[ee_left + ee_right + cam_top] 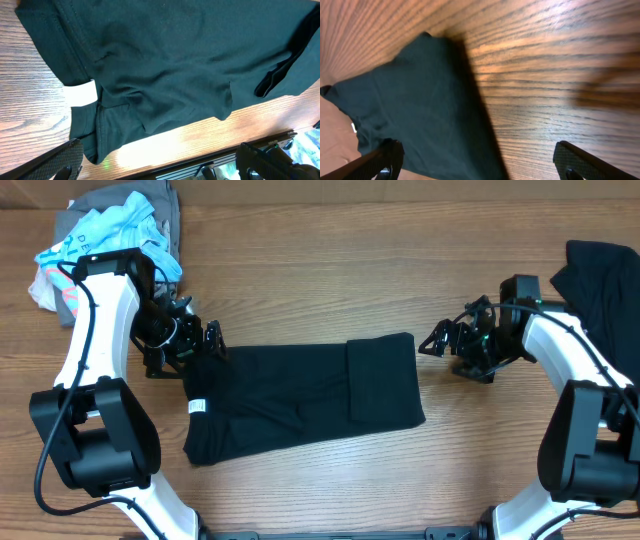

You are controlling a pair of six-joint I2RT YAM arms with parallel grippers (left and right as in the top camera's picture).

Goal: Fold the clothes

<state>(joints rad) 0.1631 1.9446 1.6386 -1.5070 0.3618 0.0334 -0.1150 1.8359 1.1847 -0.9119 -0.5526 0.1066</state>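
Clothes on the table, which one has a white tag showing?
The black T-shirt folded into a strip in the middle, white tag at its left end. The bunched light-blue pile top left and the dark garment at the right edge show none.

The black T-shirt [165, 65] runs off the top and right edges of the left wrist view; its white tag [197, 407] is too small to read. Right of the T-shirt a dark garment [605, 280] is cut by the overhead view's edge, and up-left of it the left arm [100, 320] hides part of a clothes pile [100, 230]. The left hand [160, 150] and right hand [479, 145] show only finger ends in their wrist views.
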